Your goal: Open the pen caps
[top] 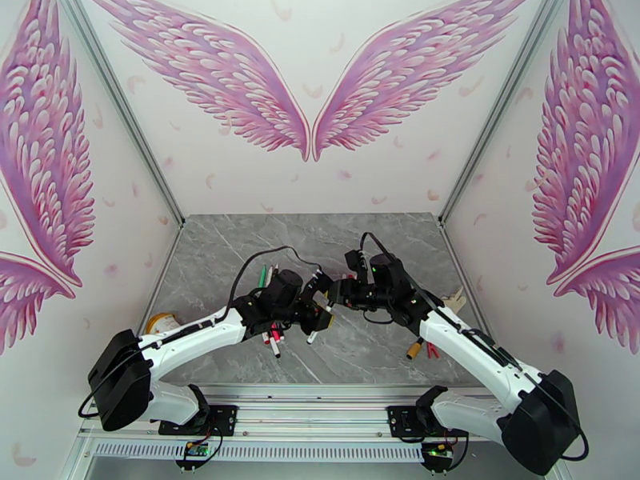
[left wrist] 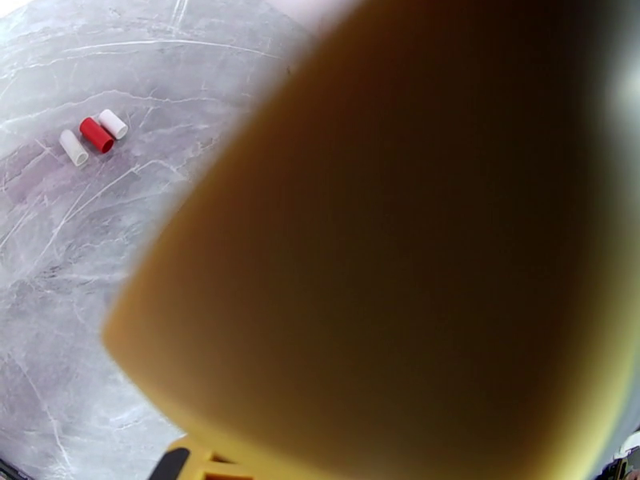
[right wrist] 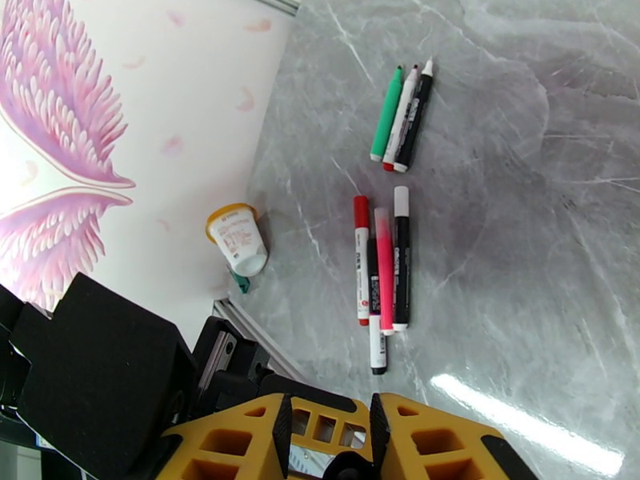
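Seven slim red, black, green and pink pens [right wrist: 385, 270] lie on the worktop [right wrist: 520, 234] (left hand [top: 322, 306] shut, right hand [right wrist: 328, 411] slightly parted).

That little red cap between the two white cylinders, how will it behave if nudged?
The red cap is a short cylinder on its side on the smooth table, so it would probably roll. Small, plastic-looking, likely very light; it may knock the white cylinders beside it.
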